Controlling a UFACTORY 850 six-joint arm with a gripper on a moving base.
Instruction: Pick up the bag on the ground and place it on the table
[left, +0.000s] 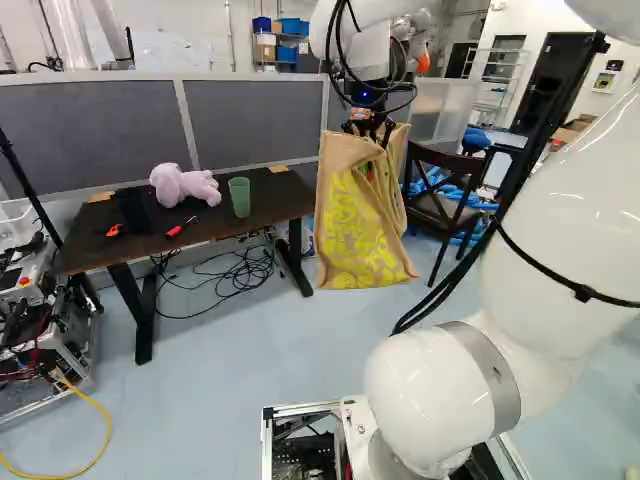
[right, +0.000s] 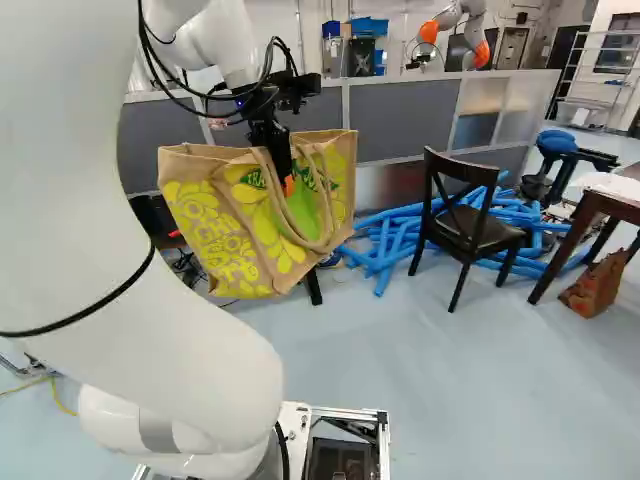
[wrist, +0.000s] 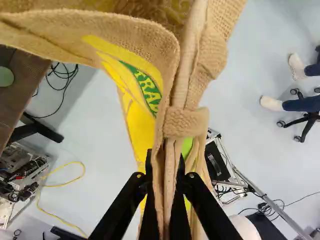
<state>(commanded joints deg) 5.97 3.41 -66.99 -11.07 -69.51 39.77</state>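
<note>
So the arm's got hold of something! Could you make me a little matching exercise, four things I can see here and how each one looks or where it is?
Things:
1. bag
2. cup
3. soft toy
4. chair

Descriptions:
A. pale pink, lying on the table
B. dark, standing by the blue tubes
C. tan and yellow, held by the gripper
D. green, upright near the table's edge

Right pairs: 1-C, 2-D, 3-A, 4-B
</note>
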